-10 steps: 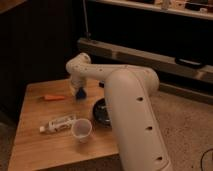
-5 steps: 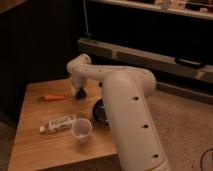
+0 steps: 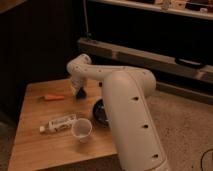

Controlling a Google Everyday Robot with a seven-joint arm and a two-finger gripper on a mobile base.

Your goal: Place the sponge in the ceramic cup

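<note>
The sponge (image 3: 80, 93) is a small dark-blue block at the back middle of the wooden table (image 3: 35, 145). My gripper (image 3: 77, 89) hangs at the end of the white arm, right over the sponge but not touching it. The ceramic cup (image 3: 81, 130) is a small pale round cup standing upright near the table's front, well in front of the sponge. Its opening faces up, and I cannot see anything inside it.
A black bowl (image 3: 99, 113) sits to the right of the cup, partly hidden by my white arm (image 3: 127, 110). A white tube (image 3: 57, 123) lies on its side left of the cup. An orange object (image 3: 52, 97) lies at the table's left back.
</note>
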